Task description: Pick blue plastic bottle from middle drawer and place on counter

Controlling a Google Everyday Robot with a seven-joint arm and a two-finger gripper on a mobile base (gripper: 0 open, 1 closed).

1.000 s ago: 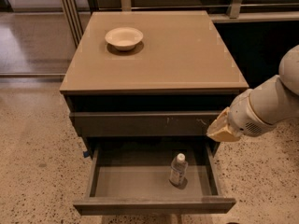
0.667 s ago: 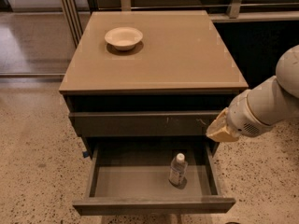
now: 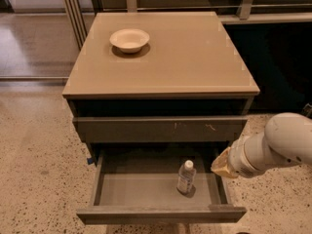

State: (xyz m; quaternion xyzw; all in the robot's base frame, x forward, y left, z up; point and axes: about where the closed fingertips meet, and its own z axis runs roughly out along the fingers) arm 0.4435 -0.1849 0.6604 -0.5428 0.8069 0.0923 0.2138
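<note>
Bottle (image 3: 186,177) upright in middle drawer (image 3: 146,212) | end effector (image 3: 222,165) near, rightward | grip: cannot tell

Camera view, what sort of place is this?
Likely an office or lab: a drawer cabinet with tan counter, speckled terrazzo floor, metal rails behind. The gripper hovers over the right edge of the open middle drawer.

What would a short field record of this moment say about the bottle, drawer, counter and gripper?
bottle: small clear plastic bottle with white cap, upright on the drawer floor, right of centre
drawer: wide grey-brown middle drawer, pulled open
counter: smooth tan counter top, with a shallow cream bowl at its back left
gripper: gripper over the drawer's right side, beside the bottle, not touching it
task state: bottle not yet picked
</note>
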